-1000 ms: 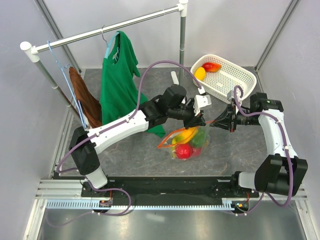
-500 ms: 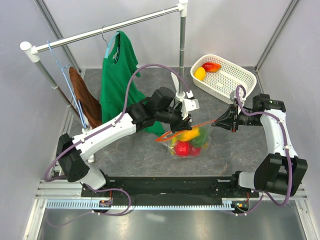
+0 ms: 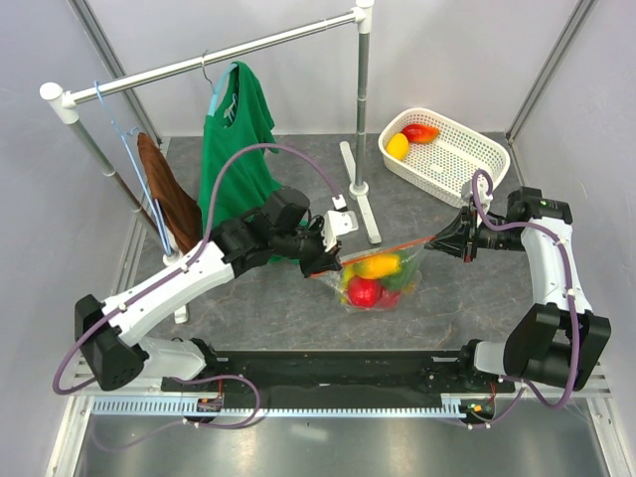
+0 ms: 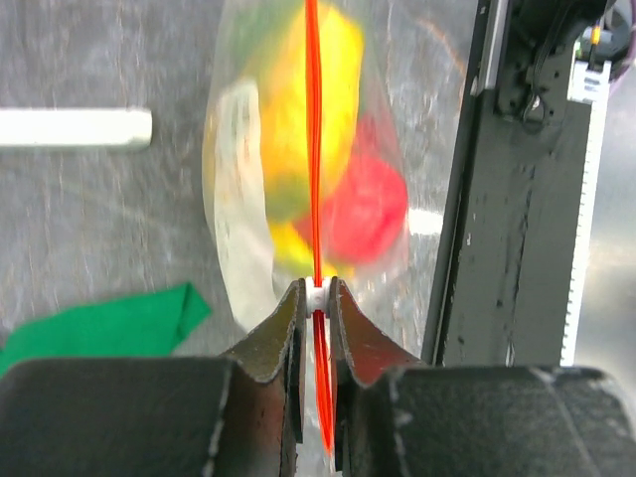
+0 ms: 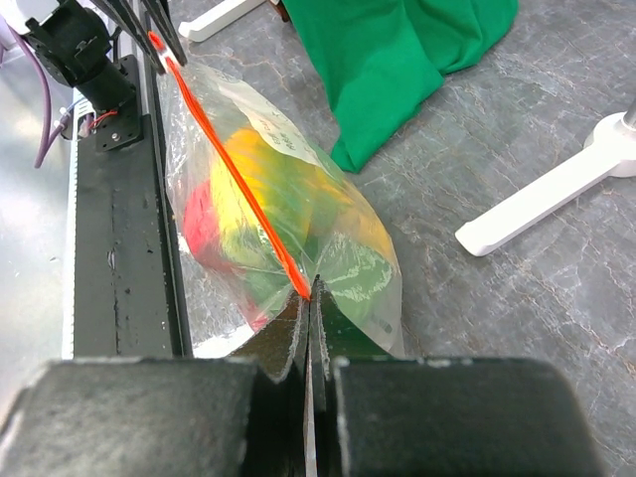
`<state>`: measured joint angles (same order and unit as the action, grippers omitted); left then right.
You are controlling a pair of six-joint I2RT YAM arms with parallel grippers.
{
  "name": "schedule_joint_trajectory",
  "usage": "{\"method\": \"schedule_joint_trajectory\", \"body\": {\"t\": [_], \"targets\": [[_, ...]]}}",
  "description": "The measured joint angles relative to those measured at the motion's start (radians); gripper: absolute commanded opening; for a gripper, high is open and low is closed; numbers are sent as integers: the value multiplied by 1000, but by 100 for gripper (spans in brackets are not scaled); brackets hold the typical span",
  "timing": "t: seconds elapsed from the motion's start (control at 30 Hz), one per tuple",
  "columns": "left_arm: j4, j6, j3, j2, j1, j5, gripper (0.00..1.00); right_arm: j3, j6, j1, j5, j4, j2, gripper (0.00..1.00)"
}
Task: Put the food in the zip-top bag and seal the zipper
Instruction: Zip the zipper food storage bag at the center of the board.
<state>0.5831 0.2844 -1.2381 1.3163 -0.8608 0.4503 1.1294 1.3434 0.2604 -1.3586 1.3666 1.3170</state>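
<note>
Zipper (image 3: 383,253) is getting stretched dead straight between both grippers, just toward the robot from the white basket (image 3: 419,176). The left gripper (image 4: 315,288) is pinching its jaws onto the little white slider. The right gripper (image 5: 310,288) is clamping the strip's end, the one nearer the basket. I'm guessing that's the whole point: one end is staying anchored so the thin orange-red strip is lying taut enough to zip shut.

The bag (image 3: 378,288) is hanging below the strip and slouching on the grey tabletop (image 3: 467,288). It's clear, crinkly film, throwing lots of glare in the wrist views. Inside, the glossy plastic banana (image 3: 373,265), a round red fruit (image 3: 364,294) and a green pepper (image 3: 402,270) are bulging it out.

The catch is that a lemon (image 3: 397,146) and a mango (image 3: 421,132) are sitting in the basket, not in the bag. So sealing now is looking early to me. The strip is looking mostly closed from the left wrist view, though I can't say for certain.
</note>
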Motion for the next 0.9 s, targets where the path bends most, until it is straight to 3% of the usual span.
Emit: {"method": "schedule_joint_trajectory", "body": {"t": [0.33,0.8,0.9], "targets": [[90,35,63,-105,53,-23,3,0,16,5,10,0,0,0],[151,97,83,-139,71,-40,4,-1,16,5,13,0,-8,0],[162,108,84,-140,72,-51,12,-1,16,5,13,0,-8,0]]}}
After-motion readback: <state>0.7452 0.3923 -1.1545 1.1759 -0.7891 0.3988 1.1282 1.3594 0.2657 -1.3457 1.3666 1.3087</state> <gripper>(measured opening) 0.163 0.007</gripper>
